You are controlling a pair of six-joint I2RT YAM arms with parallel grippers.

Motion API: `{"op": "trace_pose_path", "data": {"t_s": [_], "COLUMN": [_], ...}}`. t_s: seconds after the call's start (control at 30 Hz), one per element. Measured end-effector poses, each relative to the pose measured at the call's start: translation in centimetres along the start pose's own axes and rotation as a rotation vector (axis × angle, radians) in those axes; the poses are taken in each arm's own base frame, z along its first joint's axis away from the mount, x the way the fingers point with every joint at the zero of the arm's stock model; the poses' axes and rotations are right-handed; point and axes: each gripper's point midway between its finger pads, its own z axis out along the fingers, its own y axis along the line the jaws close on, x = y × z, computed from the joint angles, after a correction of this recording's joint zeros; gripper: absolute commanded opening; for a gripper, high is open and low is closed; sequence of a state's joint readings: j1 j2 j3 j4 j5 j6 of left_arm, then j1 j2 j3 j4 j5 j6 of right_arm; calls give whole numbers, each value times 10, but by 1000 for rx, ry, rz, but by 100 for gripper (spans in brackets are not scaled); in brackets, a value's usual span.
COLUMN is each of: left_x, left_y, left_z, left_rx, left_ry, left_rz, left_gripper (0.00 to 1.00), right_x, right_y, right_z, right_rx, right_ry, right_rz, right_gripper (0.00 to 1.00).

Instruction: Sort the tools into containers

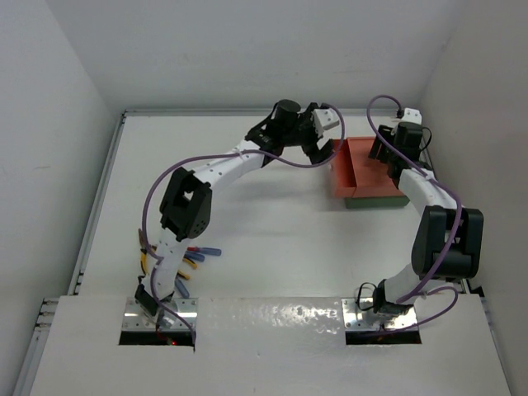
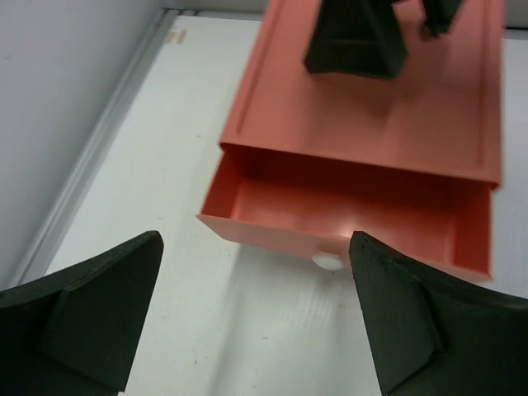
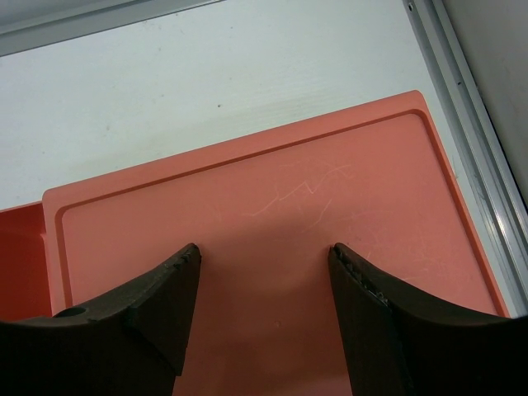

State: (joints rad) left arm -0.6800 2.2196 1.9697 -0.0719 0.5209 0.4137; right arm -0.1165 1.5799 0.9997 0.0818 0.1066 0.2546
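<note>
My left gripper [image 2: 256, 243] stands wide and empty, just before the orange tray's [image 2: 363, 124] open drawer [image 2: 346, 206]. My right gripper [image 3: 264, 252], narrower and also empty, hangs over its top. The tools [image 1: 196, 256] lie by my left base, close together

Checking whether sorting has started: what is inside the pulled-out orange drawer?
Nothing shows: the orange drawer has a bare floor and walls where visible. Its back part is hidden under the case top. The tools lie beside the base of the left arm.
</note>
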Motion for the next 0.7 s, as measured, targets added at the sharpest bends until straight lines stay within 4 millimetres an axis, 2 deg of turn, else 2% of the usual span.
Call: {"op": "trace_pose_path", "data": {"t_s": [0.1, 0.2, 0.33, 0.5, 0.63, 0.7], "left_x": [-8, -9, 14, 42, 47, 51], "left_y": [7, 1, -12, 4, 14, 16], "left_z": [15, 35, 56, 54, 49, 48], "left_rx": [-81, -158, -238, -360, -419, -437], "left_ry": [7, 29, 93, 157, 165, 172], "left_rz": [31, 54, 12, -57, -86, -90], "left_gripper": [96, 96, 97, 87, 72, 68], "right_x": [1, 1, 1, 1, 1, 1], "right_y": [0, 1, 1, 2, 2, 2], "right_z": [0, 1, 1, 1, 0, 0], "right_rx": [-2, -6, -8, -12, -15, -16], "right_ry": [0, -7, -16, -26, -33, -35], "right_rz": [1, 5, 8, 10, 11, 11], "right_gripper": [63, 63, 63, 64, 64, 64]}}
